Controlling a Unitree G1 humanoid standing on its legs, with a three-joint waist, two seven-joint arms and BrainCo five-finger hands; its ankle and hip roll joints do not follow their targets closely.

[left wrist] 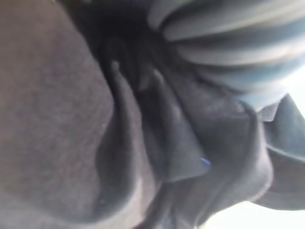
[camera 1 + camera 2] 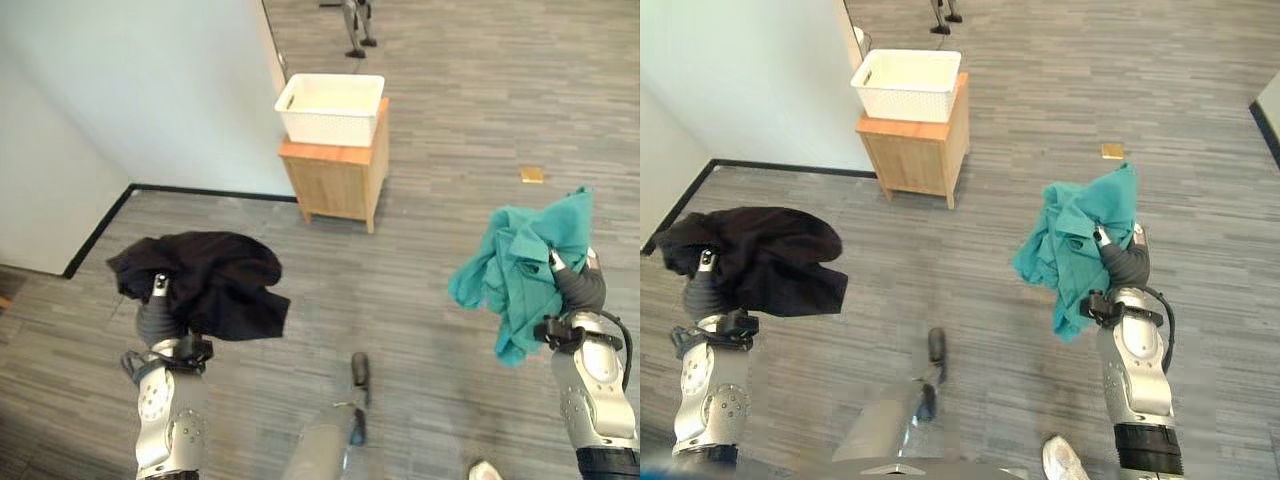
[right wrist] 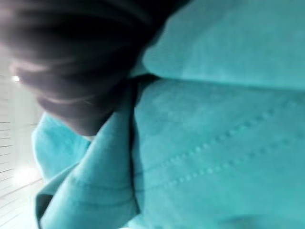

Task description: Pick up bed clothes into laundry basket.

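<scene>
Left robot hand (image 2: pixel 158 312) draped by a black garment (image 2: pixel 212 280), right robot hand (image 2: pixel 578 285) by a teal shirt (image 2: pixel 520 260), finger states indiscernible; white laundry basket (image 2: pixel 330 106) on a wooden cabinet (image 2: pixel 338 180).

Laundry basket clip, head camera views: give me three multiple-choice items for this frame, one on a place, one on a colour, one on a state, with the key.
1. Where does the white laundry basket stand?
A. On the floor by the wall
B. On a small wooden cabinet
C. In the robot's left hand

2. What colour is the garment held up by the right hand?
A. Teal
B. Black
C. White

3. What state is the black garment in?
A. Lying in the basket
B. Spread flat on the floor
C. Held up off the floor, draped over the left hand

Key:
1 B: the basket sits on top of the wooden cabinet, ahead of the robot.
2 A: the teal garment hangs bunched from that hand.
3 C: it hangs over the left hand, well short of the basket.
</scene>
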